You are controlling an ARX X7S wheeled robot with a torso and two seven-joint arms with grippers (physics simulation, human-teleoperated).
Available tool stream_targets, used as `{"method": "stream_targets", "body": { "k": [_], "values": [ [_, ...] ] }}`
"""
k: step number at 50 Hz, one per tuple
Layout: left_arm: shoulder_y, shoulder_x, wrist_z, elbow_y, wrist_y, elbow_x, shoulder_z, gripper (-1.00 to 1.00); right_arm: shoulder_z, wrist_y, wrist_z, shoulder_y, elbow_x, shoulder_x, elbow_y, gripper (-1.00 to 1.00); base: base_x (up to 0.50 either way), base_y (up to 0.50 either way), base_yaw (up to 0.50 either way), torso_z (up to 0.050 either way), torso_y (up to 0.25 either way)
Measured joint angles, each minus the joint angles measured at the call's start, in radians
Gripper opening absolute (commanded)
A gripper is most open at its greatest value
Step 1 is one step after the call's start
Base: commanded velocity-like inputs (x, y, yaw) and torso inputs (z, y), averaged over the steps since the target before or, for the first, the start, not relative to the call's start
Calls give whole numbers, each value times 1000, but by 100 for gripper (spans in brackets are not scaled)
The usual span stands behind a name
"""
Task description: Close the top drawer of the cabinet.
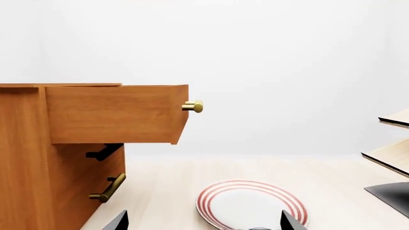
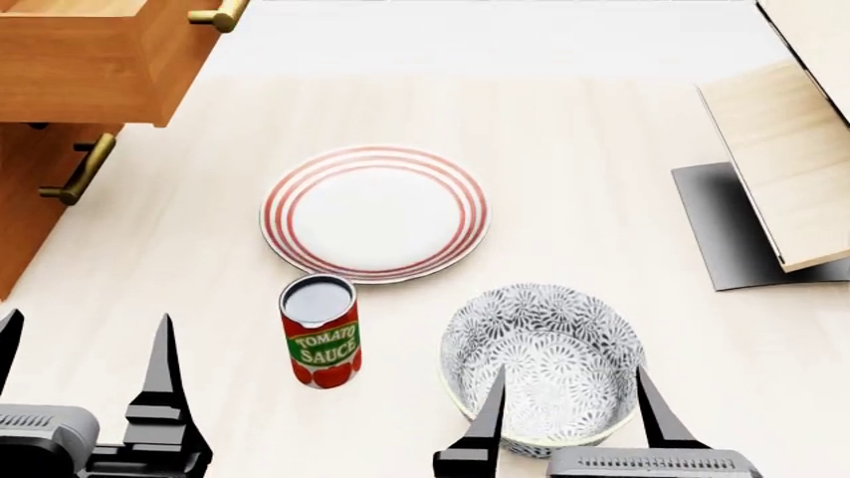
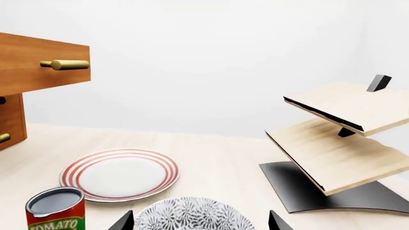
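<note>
At far left the top drawer [image 2: 94, 60] juts well out of the cabinet [image 2: 34, 199], its brass handle [image 2: 219, 15] facing the counter [image 2: 598, 129]. It looks rigid and should slide under a flat push on its front (no grasp needed). Left end effector [image 2: 87, 383] and right end effector [image 2: 571, 408] hang spread apart, empty.

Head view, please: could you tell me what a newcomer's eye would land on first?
The top drawer, pulled well out of the orange-brown cabinet at far left. Then the red-striped plate mid-table, with a tomato sauce can and a patterned bowl nearer the robot. A plywood rack stands at right.
</note>
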Motion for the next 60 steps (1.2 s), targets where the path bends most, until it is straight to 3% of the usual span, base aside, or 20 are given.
{"method": "stream_targets", "body": {
  "k": [25, 44, 50, 60],
  "values": [
    [-5, -21, -21, -29, 20, -4, 21, 100, -28, -36, 3, -1, 24, 25, 35, 100, 500, 0, 0, 0, 1],
    [-11, -17, -38, -57, 35, 3, 69, 100, -53, -67, 26, -1, 17, 31, 64, 100, 0, 0, 0, 0, 0],
    [-89, 5, -39, -108, 21, 12, 105, 100, -74, -74, 33, -3, 5, 36, 75, 100, 0, 0, 0, 0, 0],
    [-348, 68, -21, -341, 6, 9, 160, 100, -101, -89, 40, 0, -6, 43, 98, 100, 0, 0, 0, 0, 0]
  ]
}}
